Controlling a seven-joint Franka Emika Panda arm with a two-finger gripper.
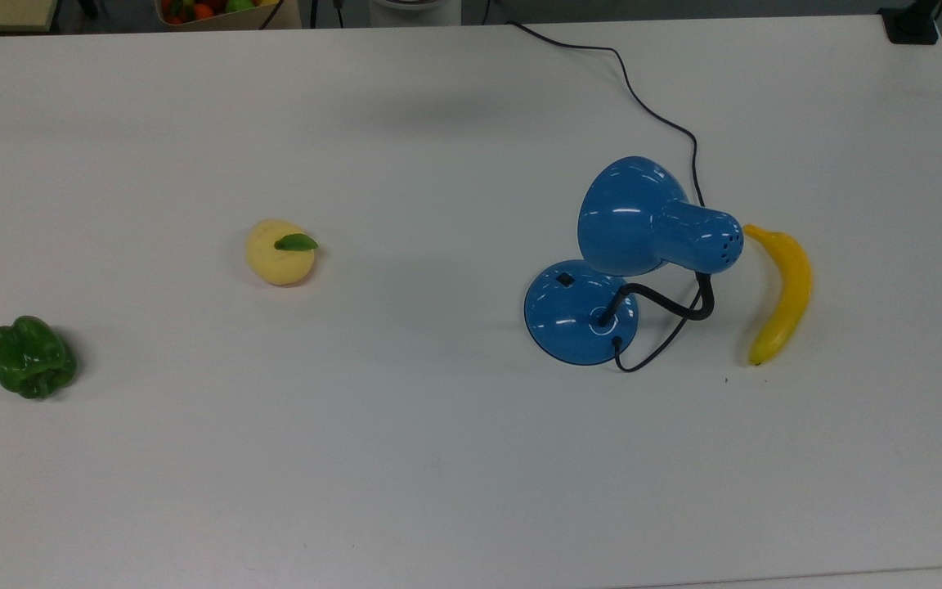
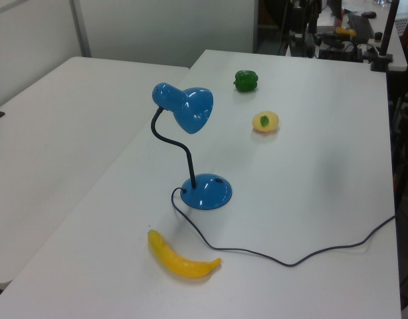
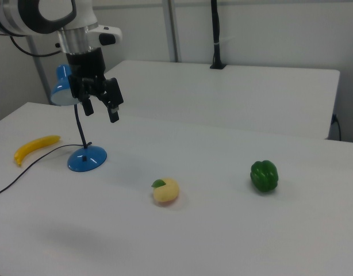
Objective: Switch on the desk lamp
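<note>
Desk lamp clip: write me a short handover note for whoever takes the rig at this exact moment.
Gripper: open, empty, held in the air above the table, touching nothing.
Desk lamp: upright on the white table, shade tilted over its round blue base. The small black switch sits on top of the base. No glow is visible from the shade, so it looks off.
Nearby: banana just to the top view's right of the lamp; yellow peach and green pepper far off on the top view's left.
Done: nothing yet.
Left: descend to the switch and press it.
</note>
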